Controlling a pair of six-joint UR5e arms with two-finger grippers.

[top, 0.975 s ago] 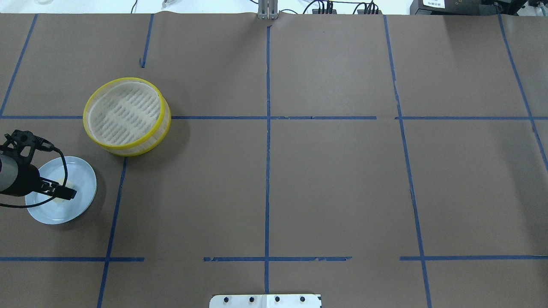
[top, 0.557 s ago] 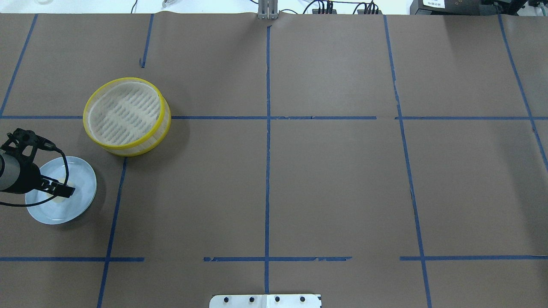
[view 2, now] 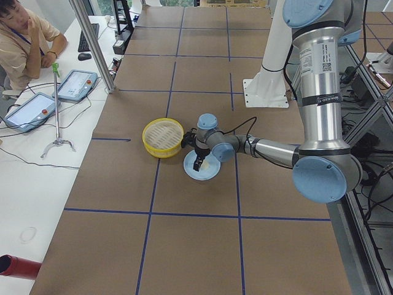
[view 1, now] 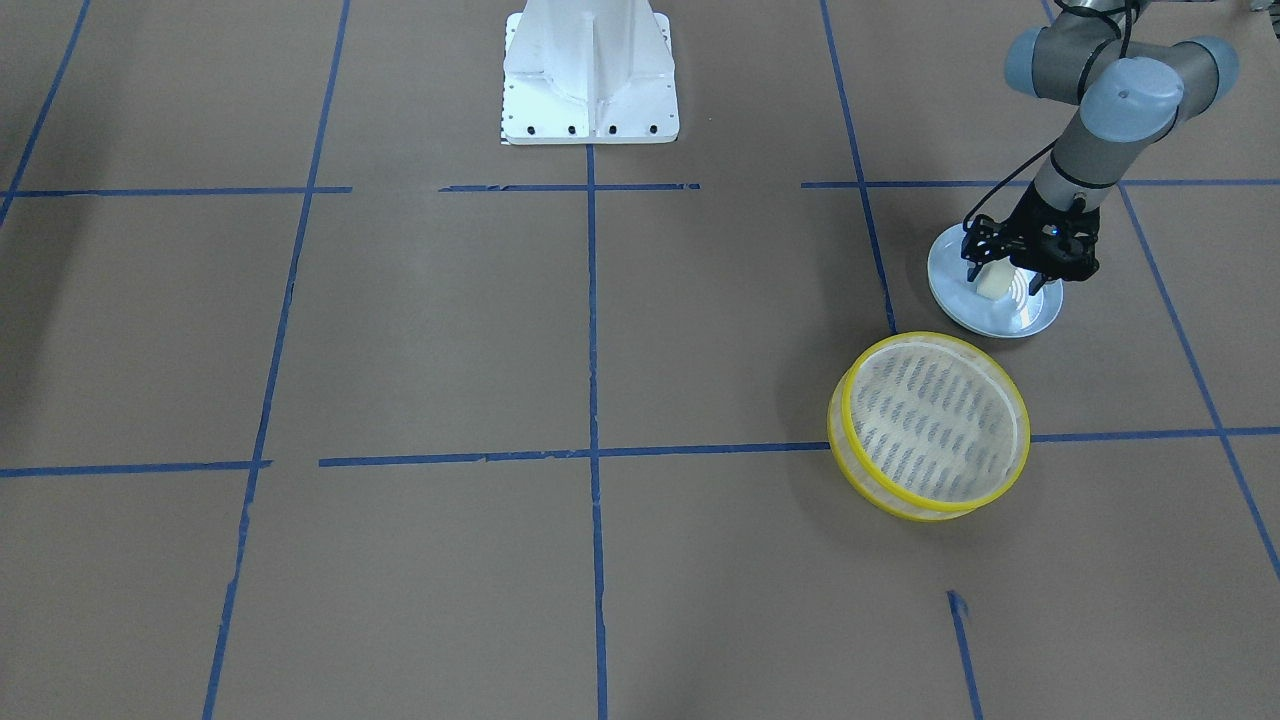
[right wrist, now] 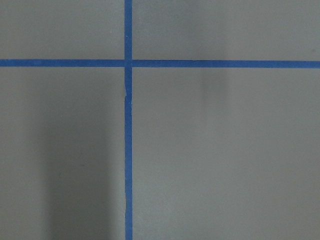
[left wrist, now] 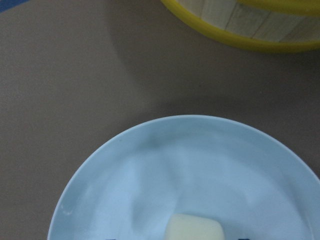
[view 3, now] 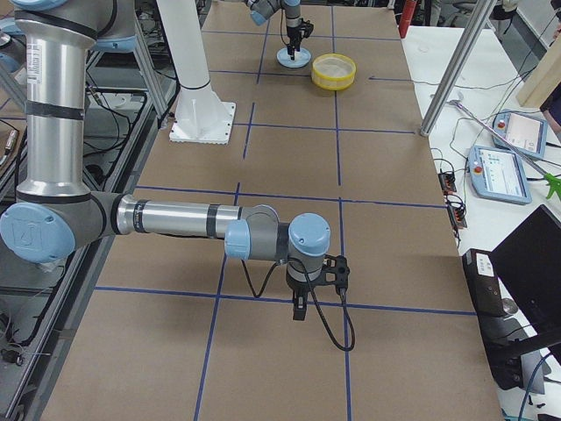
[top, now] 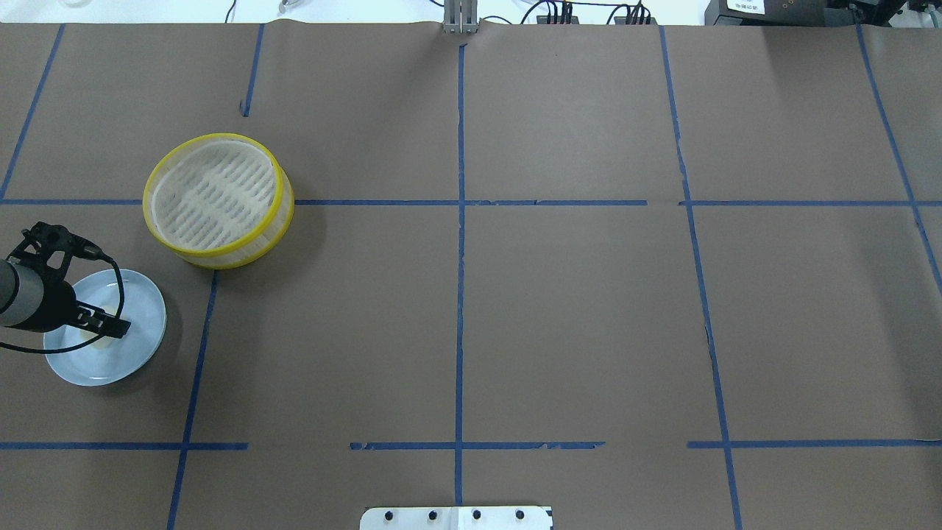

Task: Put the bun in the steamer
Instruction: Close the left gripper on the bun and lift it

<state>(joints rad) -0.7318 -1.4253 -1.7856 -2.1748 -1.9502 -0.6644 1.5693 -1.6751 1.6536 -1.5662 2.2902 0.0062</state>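
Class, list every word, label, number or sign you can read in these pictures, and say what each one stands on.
Nothing is legible.
White label on the black box, overhead view's top right: print too small to read.
White sticker with a square code, on the left arm: too small to read.
Bun, plate, steamer: no markings visible.

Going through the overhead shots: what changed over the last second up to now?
The left gripper crept slightly away from the robot over the light-blue plate, apparently settling around the bun. Its fingers straddle the bun, open, and nothing has been gripped yet. The bun, plate and steamer stayed where they were.
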